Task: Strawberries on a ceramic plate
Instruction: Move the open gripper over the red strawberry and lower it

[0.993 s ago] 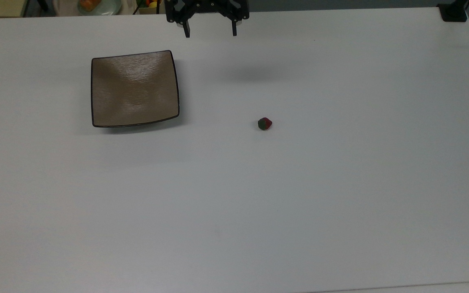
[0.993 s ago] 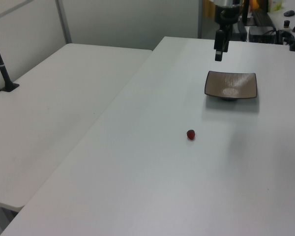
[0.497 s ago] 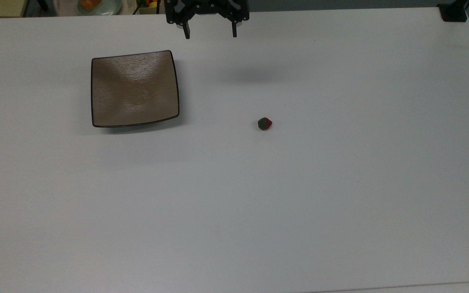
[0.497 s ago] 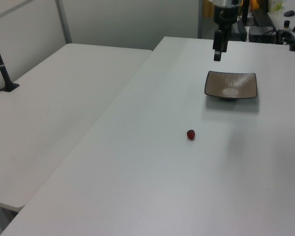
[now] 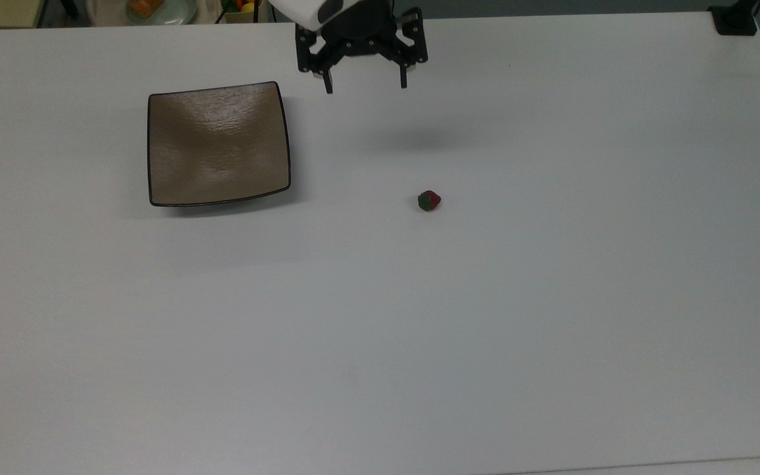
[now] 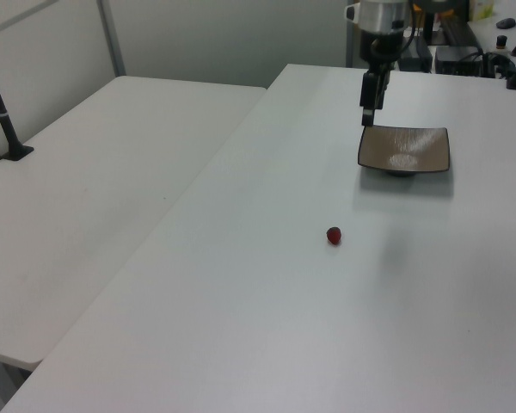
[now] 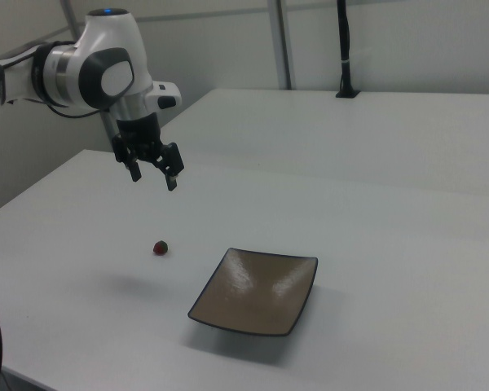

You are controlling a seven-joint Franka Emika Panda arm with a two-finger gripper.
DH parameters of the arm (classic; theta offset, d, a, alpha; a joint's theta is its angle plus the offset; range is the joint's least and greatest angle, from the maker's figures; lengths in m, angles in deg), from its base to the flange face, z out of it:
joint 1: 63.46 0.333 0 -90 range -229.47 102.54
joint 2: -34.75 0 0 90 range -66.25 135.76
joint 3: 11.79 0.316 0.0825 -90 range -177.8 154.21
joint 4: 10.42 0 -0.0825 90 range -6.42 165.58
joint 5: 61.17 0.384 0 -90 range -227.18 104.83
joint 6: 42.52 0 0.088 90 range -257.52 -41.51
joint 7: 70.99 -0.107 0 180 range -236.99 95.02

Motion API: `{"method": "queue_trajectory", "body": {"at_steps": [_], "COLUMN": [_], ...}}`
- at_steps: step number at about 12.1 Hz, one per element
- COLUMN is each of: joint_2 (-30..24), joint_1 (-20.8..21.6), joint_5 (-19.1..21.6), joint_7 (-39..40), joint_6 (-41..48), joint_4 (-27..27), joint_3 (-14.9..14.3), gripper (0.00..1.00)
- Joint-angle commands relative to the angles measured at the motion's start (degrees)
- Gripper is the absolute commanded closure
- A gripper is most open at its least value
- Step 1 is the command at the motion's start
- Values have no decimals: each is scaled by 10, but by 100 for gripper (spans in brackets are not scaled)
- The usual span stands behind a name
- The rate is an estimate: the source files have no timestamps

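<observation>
top view first, and the claw [image 5: 365, 86] hangs high above the white tabletop [image 5: 485, 330], fingers spread wide, nothing between them. the strawberry [image 5: 429, 200] sits alone on the bare surface, below the claw and a touch toward the top view's right, well apart from the ceramic plate [image 5: 153, 148], which rests to the top view's left with nothing on it. right view agrees: the berry [image 7: 160, 248] lies on the tabletop under and beyond the raised claw [image 7: 153, 174], the plate [image 7: 202, 308] closer to the camera

risks now. that berry is tiny and rounded, so if the fingers come down off centre, one tip could nudge it and send it rolling across the smooth surface. a wide claw closing on so small a piece may also squeeze it out sideways. descending too far means fingertips hitting the tabletop. and on the carry, the plate's upturned corners and raised rim could catch a low pass, so i'd judge it wants clearance

room to move looks generous. nothing stands between claw, berry and plate, and the left view shows the strawberry [image 6: 334, 235] well in from the tabletop's edge, with open surface all around. the clutter sits off beyond the far edge in the top view
</observation>
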Motion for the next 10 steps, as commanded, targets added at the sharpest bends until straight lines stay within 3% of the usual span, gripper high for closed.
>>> {"method": "queue_trajectory", "body": {"at_steps": [1,6,10], "joint_2": [36,96,109], "joint_1": [22,57,65], "joint_5": [-11,-63,-77], "joint_7": [-8,19,154], "joint_6": [-36,-127,-141], "joint_4": [-7,3,27], "joint_3": [0,0,2], "gripper": [0,0,0]}}
